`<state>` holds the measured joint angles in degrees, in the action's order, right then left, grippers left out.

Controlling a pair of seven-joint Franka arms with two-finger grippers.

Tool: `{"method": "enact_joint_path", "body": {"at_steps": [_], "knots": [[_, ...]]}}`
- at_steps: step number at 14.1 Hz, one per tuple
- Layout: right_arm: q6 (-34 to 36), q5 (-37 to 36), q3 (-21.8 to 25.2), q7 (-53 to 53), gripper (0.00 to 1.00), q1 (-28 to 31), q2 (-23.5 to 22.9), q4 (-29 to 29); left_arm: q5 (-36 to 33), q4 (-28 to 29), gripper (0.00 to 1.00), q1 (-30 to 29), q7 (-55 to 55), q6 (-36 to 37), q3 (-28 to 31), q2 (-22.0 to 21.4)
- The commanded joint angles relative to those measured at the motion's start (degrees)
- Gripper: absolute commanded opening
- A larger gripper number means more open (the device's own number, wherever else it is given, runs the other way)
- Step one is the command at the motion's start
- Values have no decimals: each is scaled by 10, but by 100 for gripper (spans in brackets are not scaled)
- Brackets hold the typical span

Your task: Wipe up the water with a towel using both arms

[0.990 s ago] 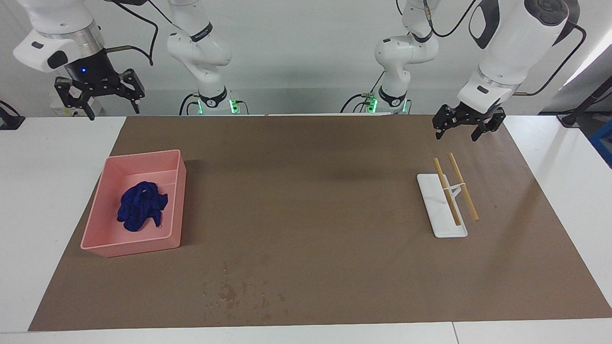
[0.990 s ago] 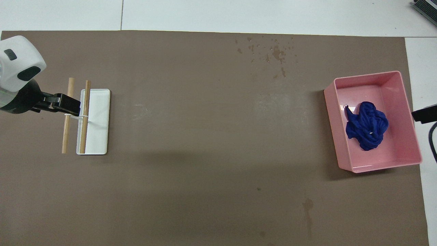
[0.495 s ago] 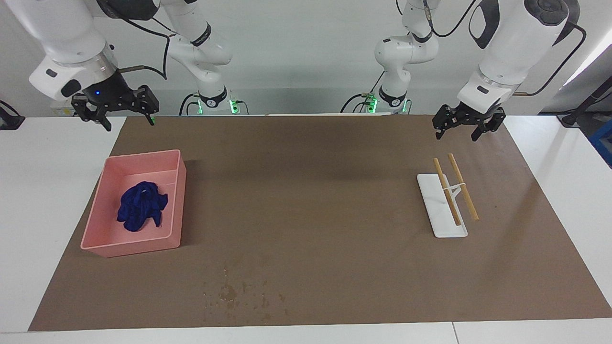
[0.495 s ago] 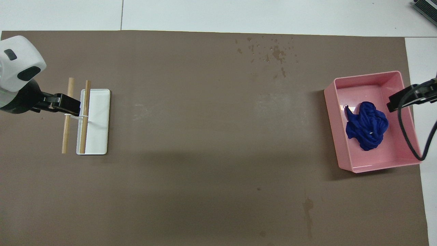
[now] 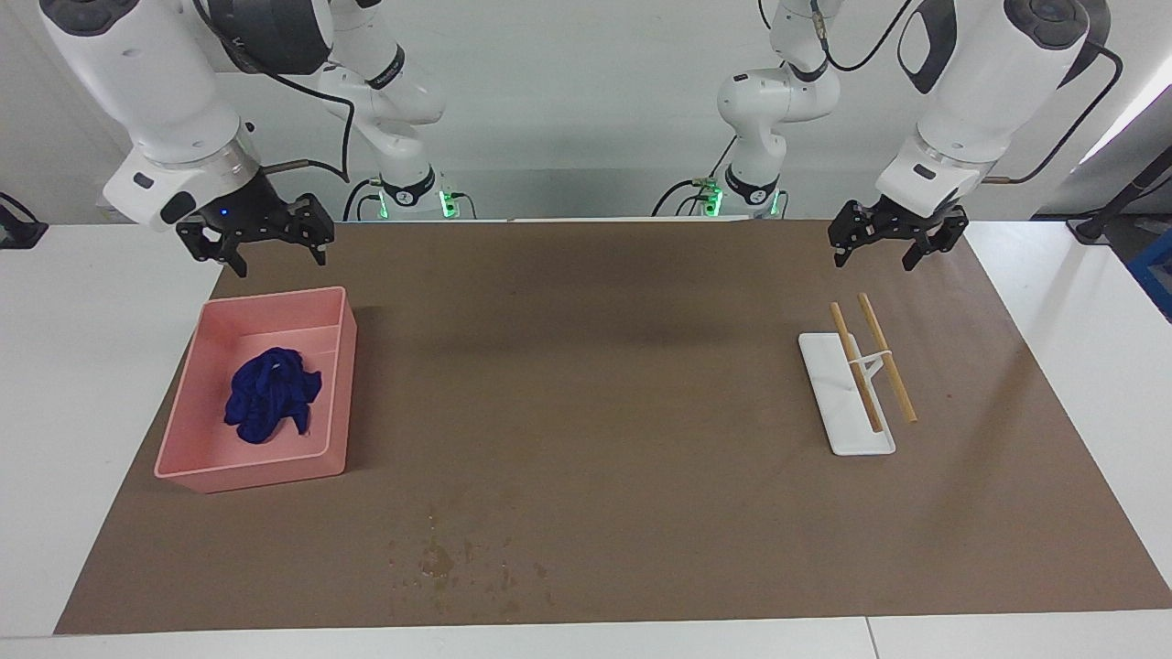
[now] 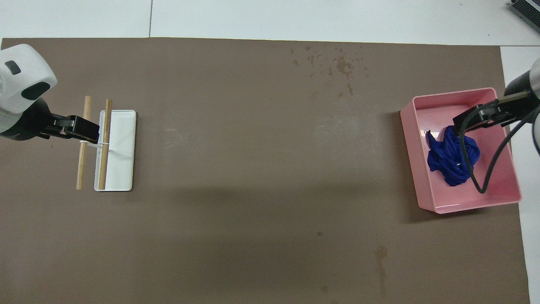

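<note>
The crumpled blue towel (image 5: 270, 394) (image 6: 453, 158) lies in a pink tray (image 5: 247, 471) (image 6: 468, 204) toward the right arm's end of the table. The water (image 5: 439, 558) (image 6: 341, 67) shows as dark speckles on the brown mat, far from the robots. My right gripper (image 5: 279, 261) (image 6: 481, 118) hangs open in the air over the tray, touching nothing. My left gripper (image 5: 874, 261) (image 6: 84, 131) hangs open and empty over the mat by the wooden rods, and that arm waits.
A white rack (image 5: 856, 403) (image 6: 120, 147) with two wooden rods across it stands toward the left arm's end of the table. The brown mat (image 5: 595, 366) covers most of the white table. A cable (image 6: 472, 169) from the right arm loops over the tray.
The right arm has swung in from off the mat and come down, so its gripper now hangs over the tray. The left arm has not moved.
</note>
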<state>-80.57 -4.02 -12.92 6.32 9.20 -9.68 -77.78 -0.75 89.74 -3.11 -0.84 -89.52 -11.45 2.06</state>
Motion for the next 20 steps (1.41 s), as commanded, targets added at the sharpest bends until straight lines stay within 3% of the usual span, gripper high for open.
{"method": "enact_joint_path", "body": {"at_steps": [1, 3, 8, 11, 20], "knots": [[-67, 11, -4, -10, 100, 12, 51, -92, 0, 13, 100, -2, -4, -1, 1, -12], [-115, 11, -4, -9, 100, 8, 78, -150, 0, 13, 100, -2, -4, -1, 1, -12], [-109, 31, -3, -24, 100, 13, 72, -138, 0, 13, 100, -2, -4, -1, 1, -12], [-105, 31, -4, -104, 100, 6, 72, -138, 0, 13, 100, -2, -4, -1, 1, -12], [-122, 23, -2, -55, 100, 41, 57, -113, 0, 13, 100, -2, -4, -1, 1, -13]]}}
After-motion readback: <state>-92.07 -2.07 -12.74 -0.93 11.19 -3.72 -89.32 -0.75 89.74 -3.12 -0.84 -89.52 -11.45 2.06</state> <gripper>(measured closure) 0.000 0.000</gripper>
